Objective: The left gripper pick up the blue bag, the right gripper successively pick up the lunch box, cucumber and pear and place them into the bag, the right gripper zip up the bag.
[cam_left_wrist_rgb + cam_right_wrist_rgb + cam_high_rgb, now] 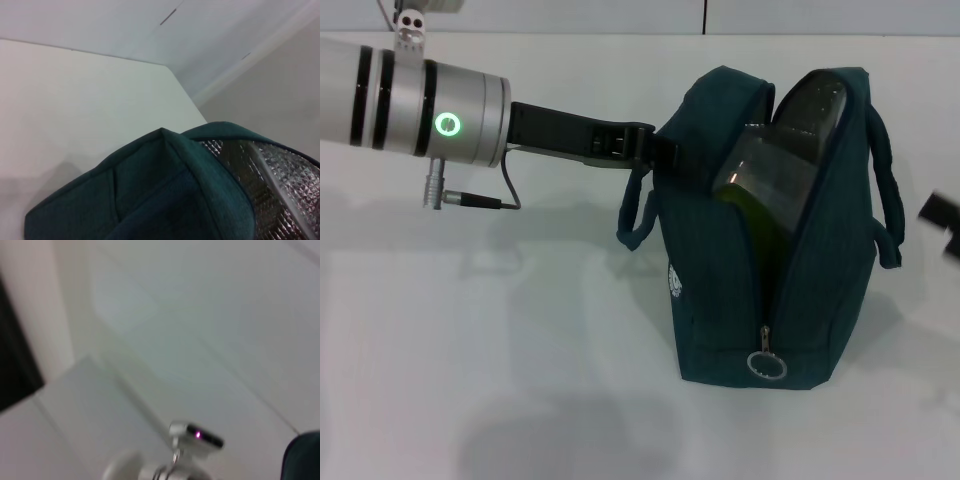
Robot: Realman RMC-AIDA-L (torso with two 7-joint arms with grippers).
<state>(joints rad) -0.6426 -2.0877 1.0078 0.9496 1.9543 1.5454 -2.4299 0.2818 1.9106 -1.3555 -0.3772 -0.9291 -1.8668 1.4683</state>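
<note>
While the blue bag [770, 250] stands unzipped on the white table [470, 340], the left gripper [655, 150] fingers clamp its left side by the handle.

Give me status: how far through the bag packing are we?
Packing looks mostly done: the blue bag stands open with the lunch box and something green inside; pear not visible. The left gripper is at the bag's left side, by the handle. Zipper pull sits low, so zipping remains. The right gripper is in the air to the right of the bag.
</note>
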